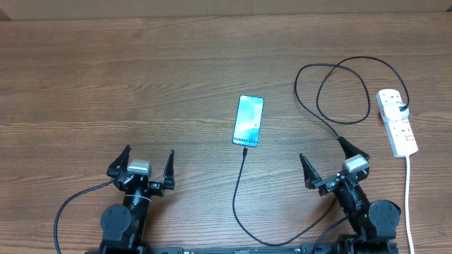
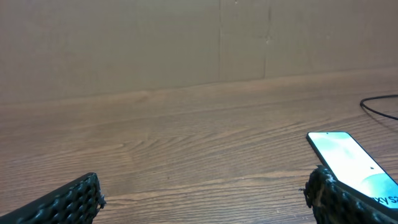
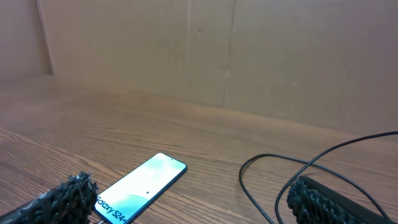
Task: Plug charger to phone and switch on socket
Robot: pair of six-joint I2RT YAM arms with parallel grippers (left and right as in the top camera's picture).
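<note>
Wood counter [image 1: 106,70] lies bare left of one phone [image 1: 248,121], which sits mid-counter. One charger [image 1: 235,194] loops from the phone's near edge round to one socket [image 1: 397,121] by the right edge. Left fingers [image 1: 169,168] and right fingers [image 1: 306,171] stand spread, holding nothing, at the front edge.

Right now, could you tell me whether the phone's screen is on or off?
On: the phone lies face up with a lit cyan-blue screen, and the right wrist view shows Galaxy S24 lettering on it.

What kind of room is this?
Probably a robot lab bench: a left robot arm and right robot arm at a wooden table, with a phone, charger cable and power strip.
</note>
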